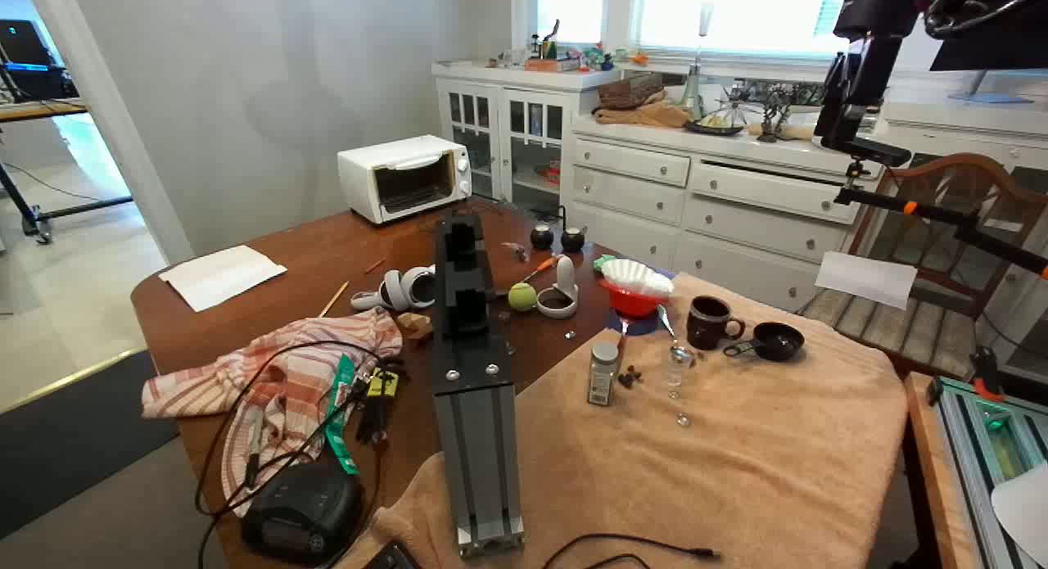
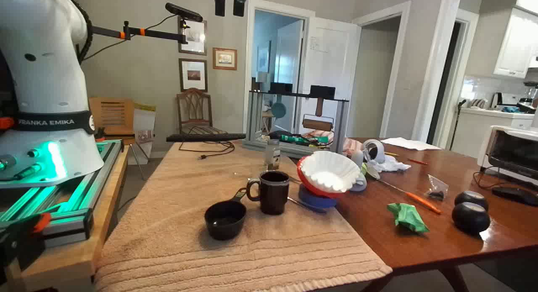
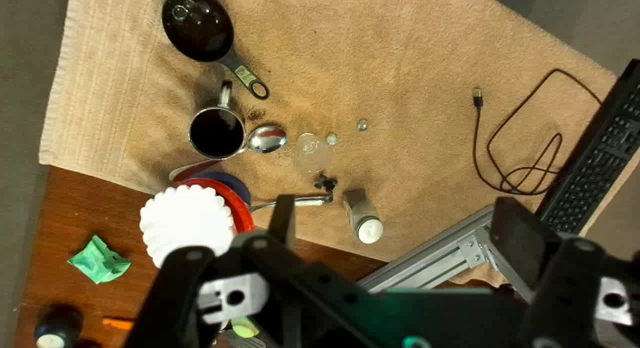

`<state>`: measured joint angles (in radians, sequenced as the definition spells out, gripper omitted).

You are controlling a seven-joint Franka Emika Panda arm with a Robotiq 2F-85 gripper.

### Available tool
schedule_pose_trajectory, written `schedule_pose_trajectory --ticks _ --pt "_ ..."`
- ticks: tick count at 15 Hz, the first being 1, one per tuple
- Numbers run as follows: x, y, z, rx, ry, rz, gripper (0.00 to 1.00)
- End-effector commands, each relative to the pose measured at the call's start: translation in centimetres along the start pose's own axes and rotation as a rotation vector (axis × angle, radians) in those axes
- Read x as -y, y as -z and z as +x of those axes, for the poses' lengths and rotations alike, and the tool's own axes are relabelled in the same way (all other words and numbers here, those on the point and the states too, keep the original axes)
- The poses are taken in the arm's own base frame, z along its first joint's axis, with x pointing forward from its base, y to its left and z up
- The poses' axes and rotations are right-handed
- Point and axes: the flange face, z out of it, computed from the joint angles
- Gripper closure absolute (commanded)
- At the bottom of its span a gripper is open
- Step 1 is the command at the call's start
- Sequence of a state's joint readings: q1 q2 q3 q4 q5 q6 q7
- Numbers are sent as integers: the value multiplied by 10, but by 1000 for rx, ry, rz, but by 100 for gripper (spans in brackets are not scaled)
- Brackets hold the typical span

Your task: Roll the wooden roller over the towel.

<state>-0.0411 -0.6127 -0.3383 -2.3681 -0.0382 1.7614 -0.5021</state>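
In an exterior view, we find the wooden roller [image 2: 318, 124] hanging from a metal rack [image 2: 341, 123] — a brown cylinder in a wire frame, below a brown handle [image 2: 320, 107] — and not on the tan towel [image 2: 159, 224]. We judge it light and stiff, its handle smooth enough to twist in a loose hold; we would grasp that handle just below the black holder [image 2: 322, 92], leaving the barrel free to turn. The gripper [image 2: 230, 11] hangs high above, its two fingers [image 2: 220, 5] parted. In an exterior view, we note the rack end-on, its grey, grooved upright [image 1: 481, 471] under a glossy black top [image 1: 473, 363]; the towel's rumpled pile looks soft and likely to bunch under pressure. In the wrist view, the fingers stand well apart and hold nothing; below lie a round mug [image 3: 217, 132], fluted white paper [image 3: 187, 223] and a clear bead [image 3: 362, 125].
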Motion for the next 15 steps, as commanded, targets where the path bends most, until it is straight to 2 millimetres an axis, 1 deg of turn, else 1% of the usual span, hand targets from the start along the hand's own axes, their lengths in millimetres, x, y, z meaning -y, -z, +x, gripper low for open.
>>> schedule_pose_trajectory --ticks 1,9,13,15 --pt "0 1 0 1 0 1 0" --pt "0 1 0 1 0 1 0" --pt "37 -2 27 14 242 -70 0" --pt "60 -3 43 24 341 -110 0"
